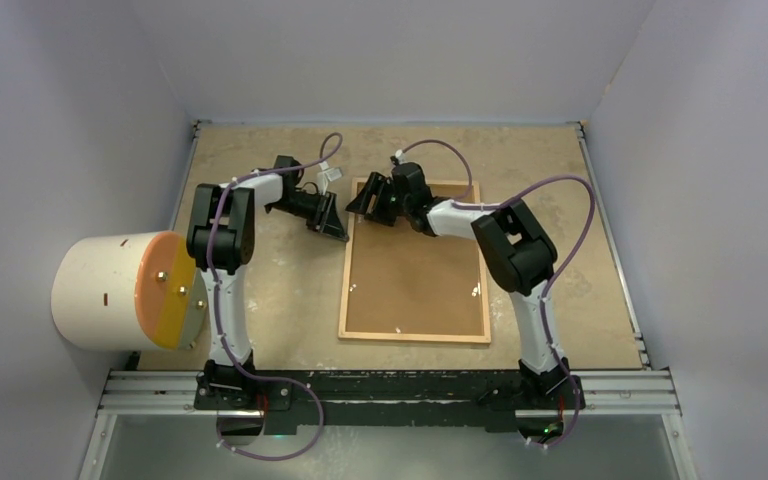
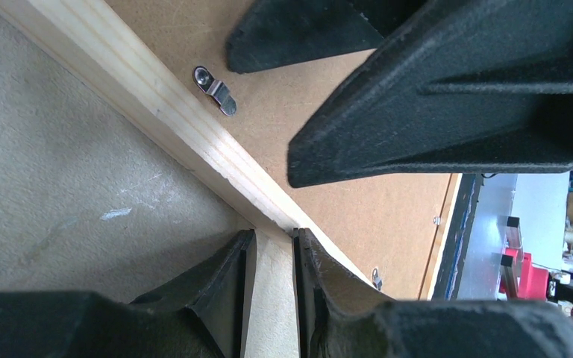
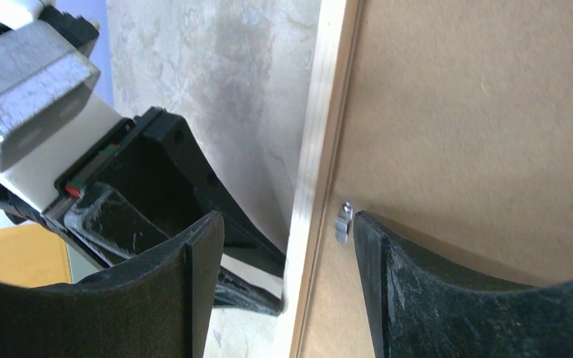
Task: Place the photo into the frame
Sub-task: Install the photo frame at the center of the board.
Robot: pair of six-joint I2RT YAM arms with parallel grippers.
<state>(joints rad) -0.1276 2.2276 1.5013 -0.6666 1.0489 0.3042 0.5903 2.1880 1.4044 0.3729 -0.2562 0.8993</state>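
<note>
Your left gripper [image 2: 272,239] touches the outer side of the frame's [image 2: 157,104] smooth pale-wood rail, jaws narrow. Your right gripper [image 3: 283,224] straddles the rail nearby, jaws wide, one finger beside a small shiny metal clip [image 3: 342,221]. The frame lies face down on the table [image 1: 260,290], with the matte brown backing board [image 1: 415,275] in it. No photo is visible, so loading looks undone.

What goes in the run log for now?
left gripper: against outer side of light-wood rectangular frame edge | right gripper: open astride same edge, by small metal clip
</note>
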